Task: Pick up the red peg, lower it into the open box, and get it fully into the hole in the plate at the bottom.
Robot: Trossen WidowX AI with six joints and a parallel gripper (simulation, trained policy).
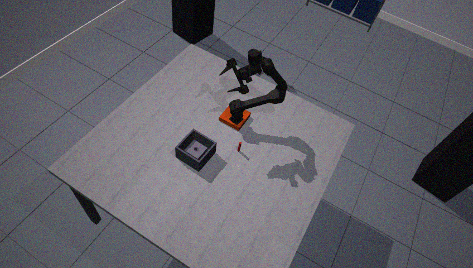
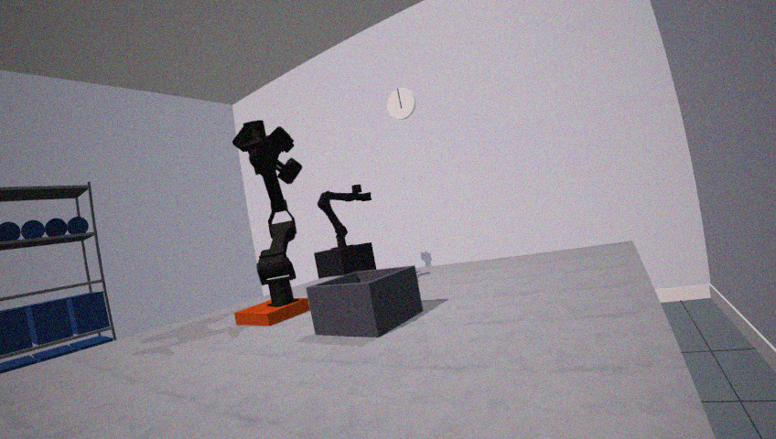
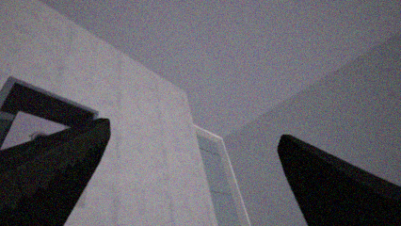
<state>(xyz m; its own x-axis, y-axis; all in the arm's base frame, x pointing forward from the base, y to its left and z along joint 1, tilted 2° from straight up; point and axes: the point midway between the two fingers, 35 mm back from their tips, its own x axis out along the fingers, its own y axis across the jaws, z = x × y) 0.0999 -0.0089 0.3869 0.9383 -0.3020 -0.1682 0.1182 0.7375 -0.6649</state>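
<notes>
The red peg [image 1: 239,146] stands upright on the table in the top view, to the right of the box. It does not show in the exterior view or the wrist view. The dark grey open box [image 1: 188,159] [image 2: 342,311] [image 3: 52,106] sits on the table. The pale plate [image 1: 199,153] [image 3: 29,123] lies at its bottom, with a small dark hole near the middle and no peg in it. My gripper [image 1: 223,82] [image 3: 198,135] is wide open and empty. It is raised high, beyond the orange base and away from peg and box. In the wrist view the left finger partly covers the box.
The arm stands on an orange base [image 1: 225,116] [image 2: 253,317], close to the peg and box on the pale table [image 1: 139,179] [image 2: 490,337]. A second black arm [image 2: 332,214] on a dark block is behind in the exterior view. A shelf [image 2: 48,239] stands at the left there.
</notes>
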